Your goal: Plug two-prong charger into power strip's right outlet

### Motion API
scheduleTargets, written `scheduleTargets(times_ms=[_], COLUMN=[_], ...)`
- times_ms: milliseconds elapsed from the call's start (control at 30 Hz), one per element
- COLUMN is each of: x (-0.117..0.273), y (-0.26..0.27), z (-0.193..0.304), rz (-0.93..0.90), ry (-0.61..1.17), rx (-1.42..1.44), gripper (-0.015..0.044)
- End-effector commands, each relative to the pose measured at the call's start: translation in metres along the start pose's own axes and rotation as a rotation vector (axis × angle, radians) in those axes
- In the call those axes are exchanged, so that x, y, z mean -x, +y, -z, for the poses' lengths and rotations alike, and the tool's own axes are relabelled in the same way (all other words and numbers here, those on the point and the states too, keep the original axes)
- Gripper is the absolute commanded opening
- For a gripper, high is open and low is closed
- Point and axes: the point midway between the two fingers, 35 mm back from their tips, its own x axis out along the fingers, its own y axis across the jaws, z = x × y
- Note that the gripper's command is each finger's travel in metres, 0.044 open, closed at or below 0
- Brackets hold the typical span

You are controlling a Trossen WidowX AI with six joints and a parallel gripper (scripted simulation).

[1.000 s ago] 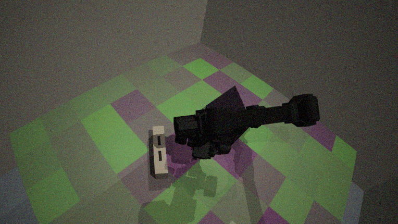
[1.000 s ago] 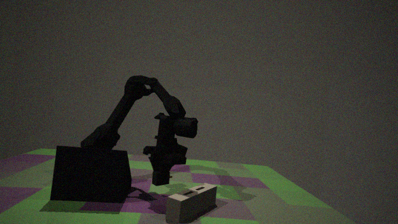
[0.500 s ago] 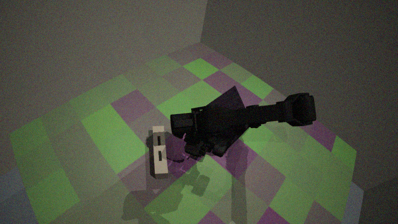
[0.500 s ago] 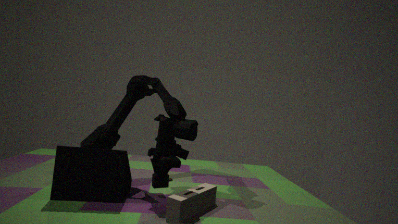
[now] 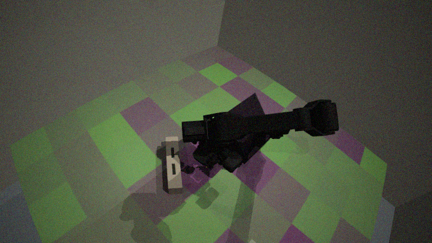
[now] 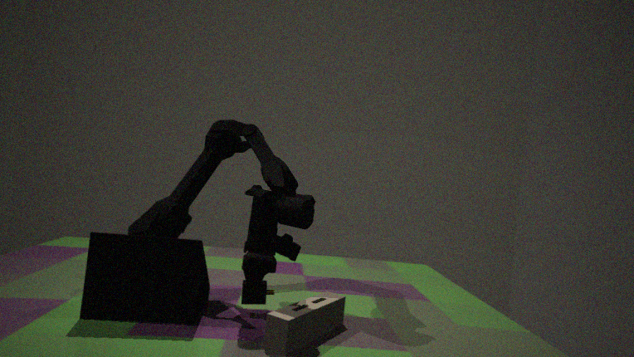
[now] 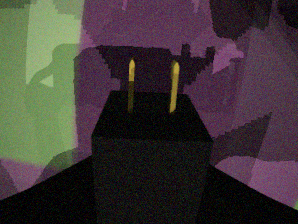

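Note:
The charger (image 7: pixel 152 170) (image 6: pixel 270 292) is a black block with two parallel gold prongs (image 7: pixel 174 87). My gripper (image 6: pixel 254 290) (image 7: pixel 145 165) is shut on it, with a dark finger on each side in the wrist view. In the exterior view the prongs point sideways to the right, held above the table. The power strip (image 5: pixel 175 181) (image 6: pixel 314 325) is a pale, long block with two dark slots in its top face. The gripper is to the left of the strip in the exterior view and does not touch it. The top view hides the prongs behind the arm or in darkness.
The black arm base (image 6: pixel 143 279) stands left of the strip in the exterior view. The table top (image 5: pixel 108 151) has green, purple and grey patches, with shadows of the arm across it. Part of the strip's top is shaded. Plain walls stand behind.

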Motion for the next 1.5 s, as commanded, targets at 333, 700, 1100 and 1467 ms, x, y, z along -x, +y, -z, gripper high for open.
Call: scheduleTargets(times_ms=[333, 700, 1100, 1467], x=[-0.007, -0.012, -0.018, -0.017], y=[-0.012, -0.021, -0.030, -0.036], z=[0.003, 0.006, 0.009, 0.002], rz=[-0.014, -0.024, -0.034, -0.034], ry=[0.012, 0.019, 0.028, 0.029], rx=[-0.242, -0.431, -0.637, -0.651], gripper=[0.0000, 0.0000, 0.0000, 0.0000])
